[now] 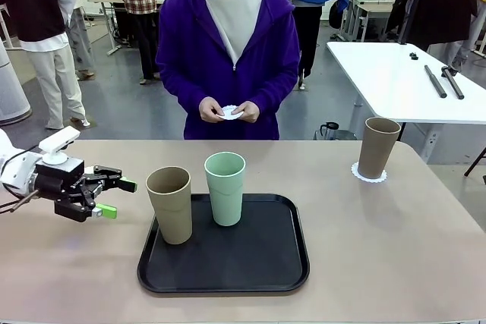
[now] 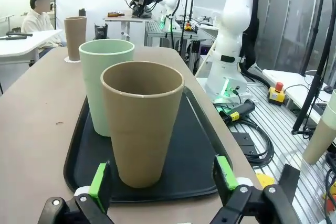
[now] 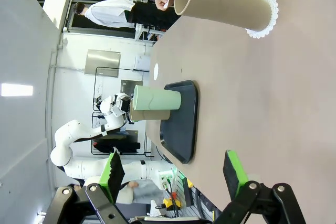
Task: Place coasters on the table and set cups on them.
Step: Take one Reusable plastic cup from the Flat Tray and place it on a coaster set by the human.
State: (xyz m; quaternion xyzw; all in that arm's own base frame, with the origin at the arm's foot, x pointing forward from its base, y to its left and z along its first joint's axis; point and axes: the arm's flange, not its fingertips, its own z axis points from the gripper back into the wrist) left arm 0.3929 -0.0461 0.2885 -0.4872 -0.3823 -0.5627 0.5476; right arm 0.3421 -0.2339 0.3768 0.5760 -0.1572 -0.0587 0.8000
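The left gripper (image 1: 120, 198), jaws spread, hovers beside the tray (image 1: 228, 267) (tan cup (image 1: 171, 206) and mint cup (image 1: 225, 187) on it); a second tan cup (image 1: 377, 147) stands on a coaster (image 1: 369, 176).

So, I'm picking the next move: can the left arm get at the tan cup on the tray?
Probably yes: the left pincer stands open, facing that tan cup with nothing between them; the green cup is beyond it.
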